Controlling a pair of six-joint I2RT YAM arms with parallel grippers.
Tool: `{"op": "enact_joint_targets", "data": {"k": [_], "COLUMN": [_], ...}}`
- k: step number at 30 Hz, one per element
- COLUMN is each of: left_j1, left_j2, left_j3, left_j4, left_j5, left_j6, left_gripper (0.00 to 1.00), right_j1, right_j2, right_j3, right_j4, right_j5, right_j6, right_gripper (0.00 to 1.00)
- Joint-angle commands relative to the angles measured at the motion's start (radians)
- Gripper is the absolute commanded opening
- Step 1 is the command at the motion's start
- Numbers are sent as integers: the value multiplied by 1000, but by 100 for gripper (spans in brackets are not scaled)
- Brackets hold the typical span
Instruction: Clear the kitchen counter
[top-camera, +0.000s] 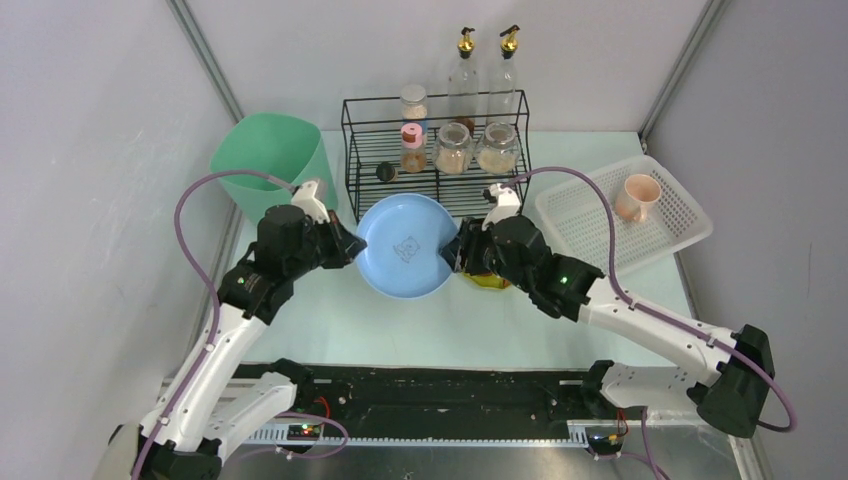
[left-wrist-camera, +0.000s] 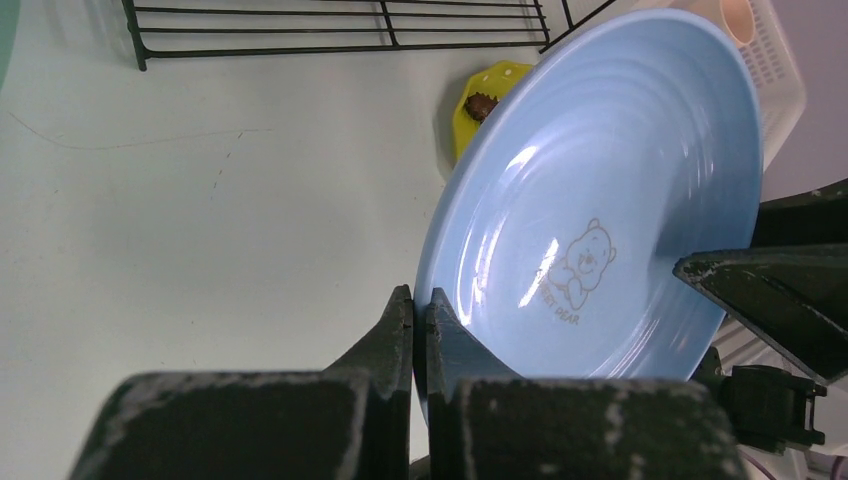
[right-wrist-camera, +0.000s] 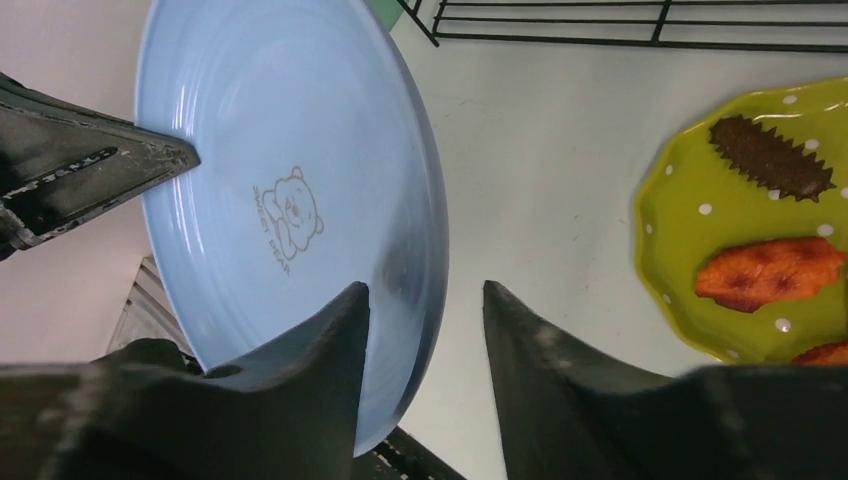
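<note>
A light blue plate (top-camera: 405, 245) with a bear print hangs tilted above the kitchen counter (top-camera: 420, 330), between both arms. My left gripper (top-camera: 350, 245) is shut on its left rim; the left wrist view shows the fingers pinching the plate (left-wrist-camera: 600, 180) edge at the left gripper (left-wrist-camera: 420, 300). My right gripper (top-camera: 458, 250) straddles the opposite rim. In the right wrist view, one finger of the right gripper (right-wrist-camera: 425, 290) lies against the plate (right-wrist-camera: 290, 150) face, while the other stands apart from it. A yellow-green dotted plate (right-wrist-camera: 740, 200) with food pieces lies on the counter (right-wrist-camera: 540, 150).
A black wire rack (top-camera: 440, 150) holding jars stands behind the plate, with two oil bottles (top-camera: 487, 75) behind it. A green bin (top-camera: 270, 160) sits at the back left. A white slatted basket (top-camera: 620, 215) with a pink cup (top-camera: 637, 197) is at the right.
</note>
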Motion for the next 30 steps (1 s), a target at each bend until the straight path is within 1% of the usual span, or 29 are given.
{"op": "enact_joint_targets", "data": {"k": [1, 2, 3, 4, 5, 6, 7, 10, 11, 12, 13, 14, 15, 17, 19, 21, 22, 23, 24, 25, 28, 29, 30], "left_j1": [-6, -6, -6, -6, -6, -6, -6, -6, -6, -7, -6, -7, -6, -6, -6, -6, -6, -6, -6, -6, -6, -5, -6], "left_j2": [-19, -17, -16, -12, -11, -4, -1, 15, 17, 20, 21, 19, 19, 14, 4, -7, -12, -20, -23, -27, -38, -42, -44], "left_j3": [-9, -10, -16, -17, -20, -21, -25, -27, -29, -29, -31, -32, -31, -27, -25, -26, -25, -25, -23, -23, -24, -26, -32], "left_j4": [38, 39, 39, 39, 39, 39, 39, 39, 38, 37, 37, 35, 34, 23, 17, 11, 9, 4, 3, -2, -12, -17, -20], "left_j5": [36, 36, 37, 37, 36, 38, 39, 59, 62, 65, 68, 73, 76, 79, 80, 75, 72, 71, 70, 65, 57, 53, 50], "left_j6": [13, 13, 13, 13, 12, 12, 10, 12, 16, 23, 26, 34, 37, 48, 59, 72, 78, 80, 85, 89, 102, 108, 112], "left_gripper": [0, 0, 0, 0, 0, 1, 2, 15, 21, 29, 34, 43, 48, 62, 68, 71, 72, 77, 79, 81, 82, 84, 87], "right_j1": [-10, -10, -11, -12, -13, -13, -14, -15, -16, -19, -20, -27, -32, -56, -96, -148, -189, -239, -265, -320, -434, -494, -526], "right_j2": [11, 11, 11, 11, 10, 10, 11, 13, 12, 8, 6, -3, -8, -31, -51, -79, -90, -113, -123, -145, -187, -204, -211], "right_j3": [41, 41, 41, 41, 40, 40, 41, 42, 41, 40, 40, 40, 41, 40, 39, 35, 30, 24, 21, 15, 5, 4, 5], "right_j4": [62, 61, 60, 60, 62, 63, 64, 67, 65, 65, 60, 57, 46, 21, -15, -52, -75, -87, -114, -127, -191, -205, -231], "right_j5": [16, 19, 20, 23, 25, 26, 26, 26, 25, 24, 25, 28, 29, 28, 21, 11, 8, -4, -13, -24, -47, -51, -52], "right_j6": [29, 31, 35, 36, 37, 38, 38, 39, 39, 35, 33, 27, 24, 15, 9, -5, -9, -13, -14, -20, -35, -40, -42], "right_gripper": [43, 33, 28, 17, 12, 2, 0, 0, 0, 0, 0, 0, 0, 0, 0, 0, 0, 0, 0, 0, 0, 0, 0]}}
